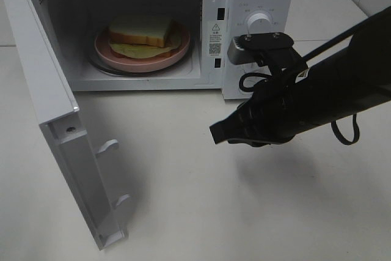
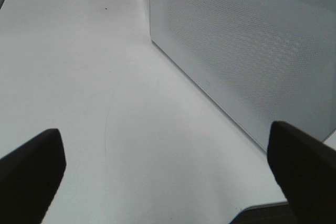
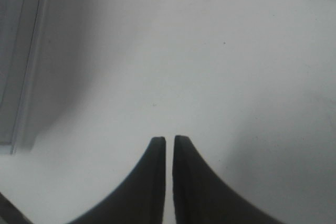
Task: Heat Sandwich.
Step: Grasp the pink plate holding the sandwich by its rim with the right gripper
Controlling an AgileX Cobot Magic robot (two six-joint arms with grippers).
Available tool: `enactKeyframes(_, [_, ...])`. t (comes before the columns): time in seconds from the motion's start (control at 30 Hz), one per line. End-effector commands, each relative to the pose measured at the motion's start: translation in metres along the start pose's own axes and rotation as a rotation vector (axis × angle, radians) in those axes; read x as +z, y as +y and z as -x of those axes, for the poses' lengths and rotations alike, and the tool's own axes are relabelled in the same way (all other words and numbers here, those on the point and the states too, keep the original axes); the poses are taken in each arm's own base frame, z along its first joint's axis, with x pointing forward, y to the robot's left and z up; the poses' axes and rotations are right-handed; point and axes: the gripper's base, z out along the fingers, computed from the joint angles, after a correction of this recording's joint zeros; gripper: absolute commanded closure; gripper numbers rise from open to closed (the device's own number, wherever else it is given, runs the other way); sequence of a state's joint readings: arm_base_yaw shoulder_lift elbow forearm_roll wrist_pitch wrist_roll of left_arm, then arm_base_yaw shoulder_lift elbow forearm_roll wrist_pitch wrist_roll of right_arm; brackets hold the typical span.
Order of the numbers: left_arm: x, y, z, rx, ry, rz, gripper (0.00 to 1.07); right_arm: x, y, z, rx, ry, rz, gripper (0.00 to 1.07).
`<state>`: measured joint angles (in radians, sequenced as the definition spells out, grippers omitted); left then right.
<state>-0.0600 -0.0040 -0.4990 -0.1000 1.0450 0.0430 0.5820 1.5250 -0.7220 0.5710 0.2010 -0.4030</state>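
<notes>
1. Right gripper (image 1: pixel 215 134) hangs above the white table (image 1: pixel 214 212), in front of the microwave (image 1: pixel 256 4) and below its control dial (image 1: pixel 259 21). Its dark arm crosses the right side of the high view.
2. The microwave door (image 1: pixel 55 120) stands wide open to the left and reaches out over the table there.
3. The sandwich (image 1: pixel 142 30) lies on the pink plate (image 1: pixel 116 57) inside the microwave.
4. The right gripper's fingers (image 3: pixel 152 182) are nearly pressed together with only a thin slit between them, and they grasp nothing.
5. The left gripper (image 2: pixel 165 150) is spread wide and empty, above the table and near a white perforated panel (image 2: pixel 247 40).
6. Bare table lies between the open door and the right gripper, in front of the oven mouth.
</notes>
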Motion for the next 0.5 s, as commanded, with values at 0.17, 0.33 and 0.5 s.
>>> enactKeyframes(0.17, [-0.002,0.000,-0.002,-0.003,-0.028,0.004,0.03,-0.008,0.005,0.002,-0.406,0.099,0.044,0.97])
enactKeyframes(0.33, [-0.002,0.000,-0.002,-0.003,-0.028,0.004,0.03,-0.011,0.006,0.006,-0.596,0.126,0.052,0.95])
enactKeyframes(0.5, [-0.002,0.000,-0.002,-0.003,-0.028,0.004,0.03,-0.015,0.007,0.012,-0.757,0.133,0.062,0.93])
